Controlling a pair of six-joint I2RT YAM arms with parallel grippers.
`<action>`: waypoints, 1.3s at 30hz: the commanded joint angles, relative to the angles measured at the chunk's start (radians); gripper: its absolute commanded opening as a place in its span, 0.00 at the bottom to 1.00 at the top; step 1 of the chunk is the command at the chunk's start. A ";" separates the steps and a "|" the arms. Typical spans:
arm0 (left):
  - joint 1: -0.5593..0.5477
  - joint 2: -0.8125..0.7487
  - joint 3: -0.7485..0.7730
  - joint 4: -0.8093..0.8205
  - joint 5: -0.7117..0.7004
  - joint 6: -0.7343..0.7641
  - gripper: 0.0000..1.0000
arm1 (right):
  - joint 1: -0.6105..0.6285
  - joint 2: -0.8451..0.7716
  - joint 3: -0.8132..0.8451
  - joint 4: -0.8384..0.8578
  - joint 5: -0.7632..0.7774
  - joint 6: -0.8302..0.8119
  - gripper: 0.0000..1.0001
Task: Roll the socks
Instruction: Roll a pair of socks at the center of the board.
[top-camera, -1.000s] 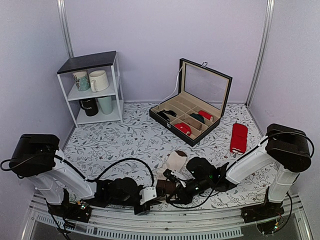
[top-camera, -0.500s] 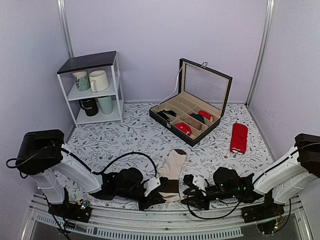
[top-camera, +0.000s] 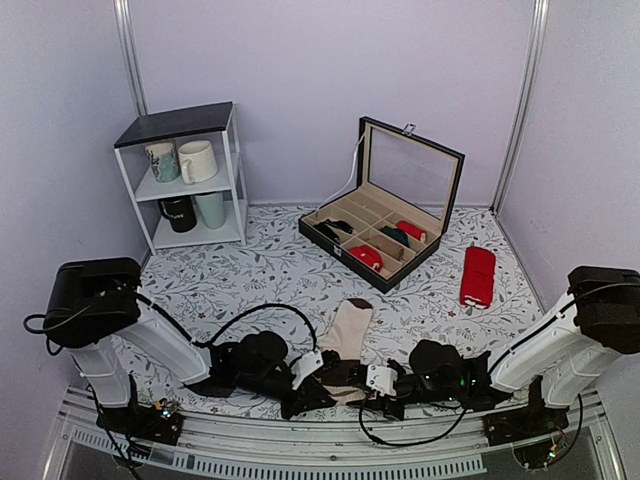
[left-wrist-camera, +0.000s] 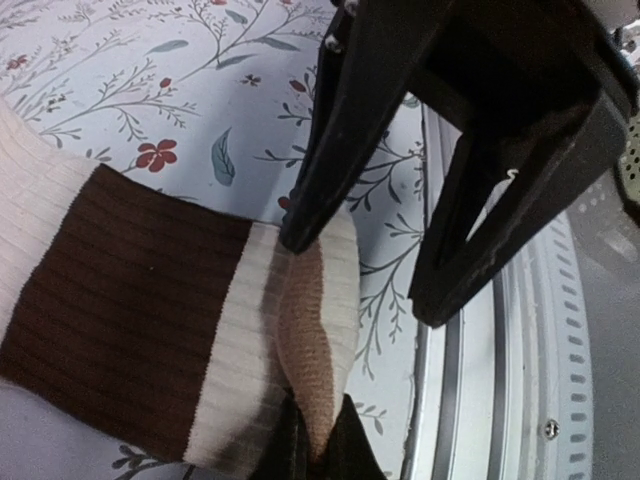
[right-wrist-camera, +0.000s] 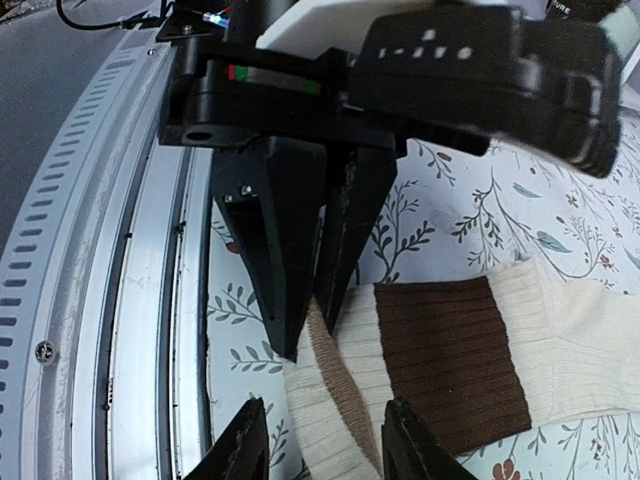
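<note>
I see my left gripper (left-wrist-camera: 310, 450) clamped on the tan cuff of the ribbed knit socks (left-wrist-camera: 140, 300), flat on the flowered cloth (top-camera: 250, 280); my right gripper (right-wrist-camera: 330, 440) stands released. The partitioned box (top-camera: 342, 256) holds rolled bundles (top-camera: 365, 257)

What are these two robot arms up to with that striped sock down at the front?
They are working on rolling the socks, banded in cream, tan and brown, which lie stretched out flat on the flowered table. The left gripper is shut on the near end, pinching a small fold of fabric. The right gripper stands open right beside it, gripping nothing. Hardly any roll shows yet.
</note>
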 joint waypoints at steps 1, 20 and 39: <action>0.005 0.070 -0.039 -0.217 0.024 -0.014 0.00 | 0.022 0.060 0.028 -0.023 0.005 -0.002 0.38; 0.006 -0.003 -0.058 -0.198 -0.003 0.008 0.29 | 0.025 0.194 0.069 -0.135 0.077 0.179 0.01; -0.243 -0.417 -0.291 0.240 -0.792 0.413 0.99 | -0.064 0.130 0.104 -0.443 -0.281 0.607 0.00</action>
